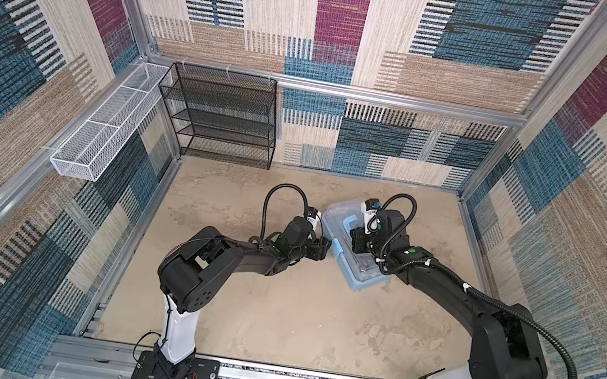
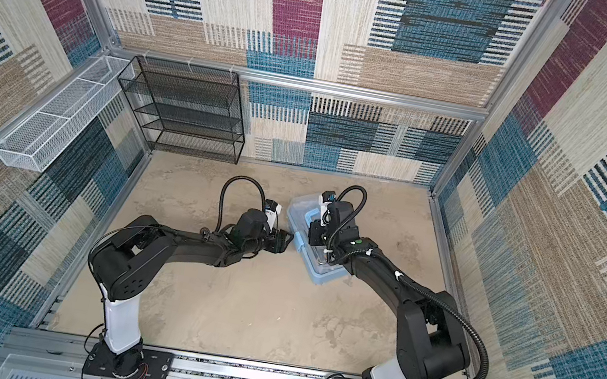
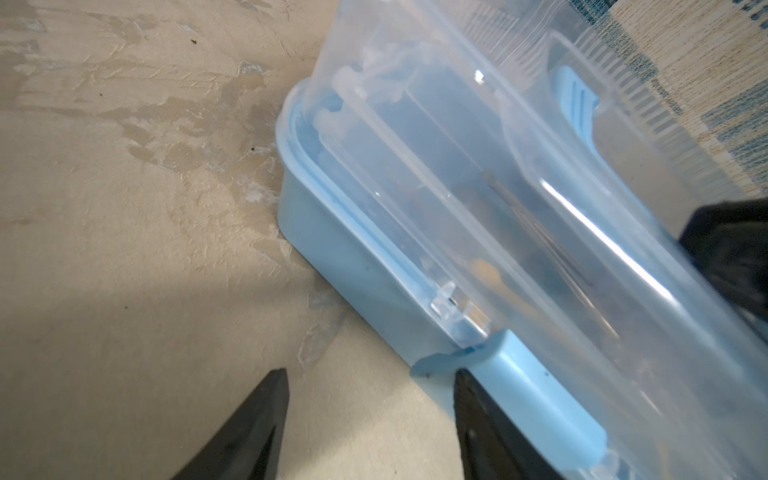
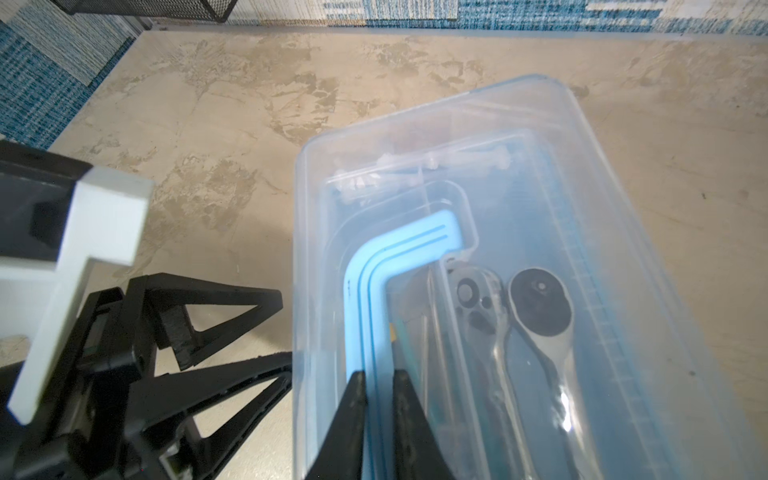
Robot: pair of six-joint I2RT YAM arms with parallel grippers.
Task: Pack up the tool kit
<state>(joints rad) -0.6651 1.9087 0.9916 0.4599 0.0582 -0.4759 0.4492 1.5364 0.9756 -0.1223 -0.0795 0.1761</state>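
We find the toolbox (image 1: 360, 284), lid down, right of the middle of the table (image 1: 270, 319), the right gripper (image 4: 379, 386) pinched nearly closed on its blue handle (image 4: 374, 266), apparently steadying it, while the left gripper (image 3: 370, 371), jaws well apart and empty, stands at the latch (image 3: 540, 386).

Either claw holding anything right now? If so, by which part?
Yes: right claw is closed on the blue handle of the toolbox, on its long straight bar. The left claw is open beside the box, holding nothing.

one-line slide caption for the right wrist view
Right gripper at the blue handle on the clear toolbox lid, two ratchets showing through, left gripper open alongside.
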